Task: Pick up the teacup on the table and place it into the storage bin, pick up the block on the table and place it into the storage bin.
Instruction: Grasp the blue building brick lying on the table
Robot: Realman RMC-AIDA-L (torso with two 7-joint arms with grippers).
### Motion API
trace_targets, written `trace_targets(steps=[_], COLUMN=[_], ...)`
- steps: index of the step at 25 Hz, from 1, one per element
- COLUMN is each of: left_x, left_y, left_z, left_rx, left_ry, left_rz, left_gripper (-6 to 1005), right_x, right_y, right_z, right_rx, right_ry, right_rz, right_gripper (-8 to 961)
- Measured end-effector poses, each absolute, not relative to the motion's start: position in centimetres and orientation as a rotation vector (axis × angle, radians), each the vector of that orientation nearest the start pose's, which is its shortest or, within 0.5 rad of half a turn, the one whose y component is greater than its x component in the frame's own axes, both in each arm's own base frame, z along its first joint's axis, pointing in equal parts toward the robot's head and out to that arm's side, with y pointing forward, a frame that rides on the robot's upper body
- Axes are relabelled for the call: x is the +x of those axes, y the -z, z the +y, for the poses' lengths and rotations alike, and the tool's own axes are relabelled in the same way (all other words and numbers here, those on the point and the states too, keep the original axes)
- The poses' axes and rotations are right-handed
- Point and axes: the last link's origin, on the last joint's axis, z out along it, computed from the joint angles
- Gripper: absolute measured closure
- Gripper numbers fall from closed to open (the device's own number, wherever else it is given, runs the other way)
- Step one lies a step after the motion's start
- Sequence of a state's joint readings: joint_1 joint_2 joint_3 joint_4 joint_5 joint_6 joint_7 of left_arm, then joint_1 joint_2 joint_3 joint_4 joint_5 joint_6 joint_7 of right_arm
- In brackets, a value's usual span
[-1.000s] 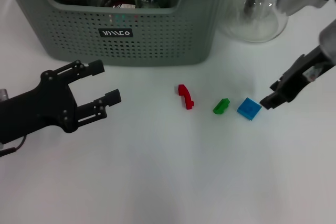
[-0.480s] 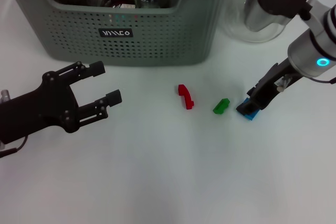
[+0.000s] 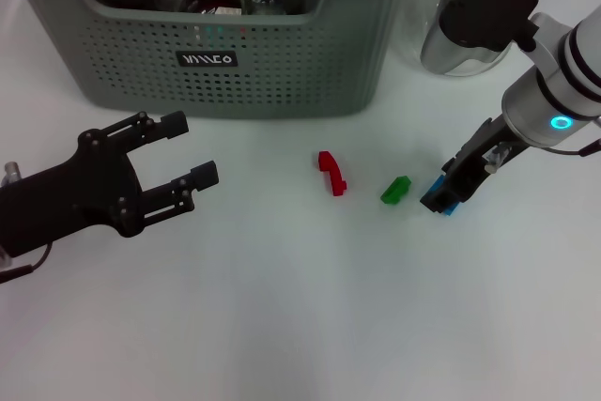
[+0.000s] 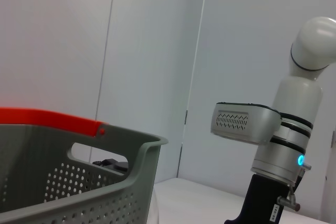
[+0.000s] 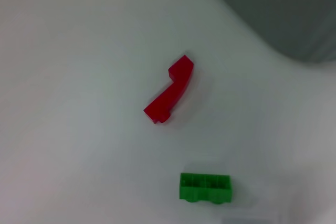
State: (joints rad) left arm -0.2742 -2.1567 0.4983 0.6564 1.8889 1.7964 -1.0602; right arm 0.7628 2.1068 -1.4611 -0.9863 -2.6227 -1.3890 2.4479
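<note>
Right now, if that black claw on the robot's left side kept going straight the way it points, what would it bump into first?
Probably the storage bin: the open left gripper points up and right towards its front wall, though depth is unclear.

The storage bin (image 4: 79,182) is showing its perforated grey wall, cut-out handle and a red rim strip, while the white right arm (image 4: 289,145) is standing beyond it.
</note>
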Motion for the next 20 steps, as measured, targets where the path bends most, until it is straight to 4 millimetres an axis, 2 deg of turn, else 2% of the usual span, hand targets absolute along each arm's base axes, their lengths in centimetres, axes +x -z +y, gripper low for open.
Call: trace_targets(steps=[11,20], left_x=[-30.00,-30.00], left_y=[-0.69,-0.74], left_z=[24.44,24.49], left_rx=[-2.479,-2.476], left_ry=[1.001,1.002], left_rz=[-0.488,-0.487], left_gripper=[267,267], right_x=[19.15,19.69], right_y=[5.84,6.57], right_z=[37.01,36.72], right_rx=[-2.677,-2.678], right_ry=[0.682,0.718], right_rz=[0.797,0.771], right_gripper=[265,284])
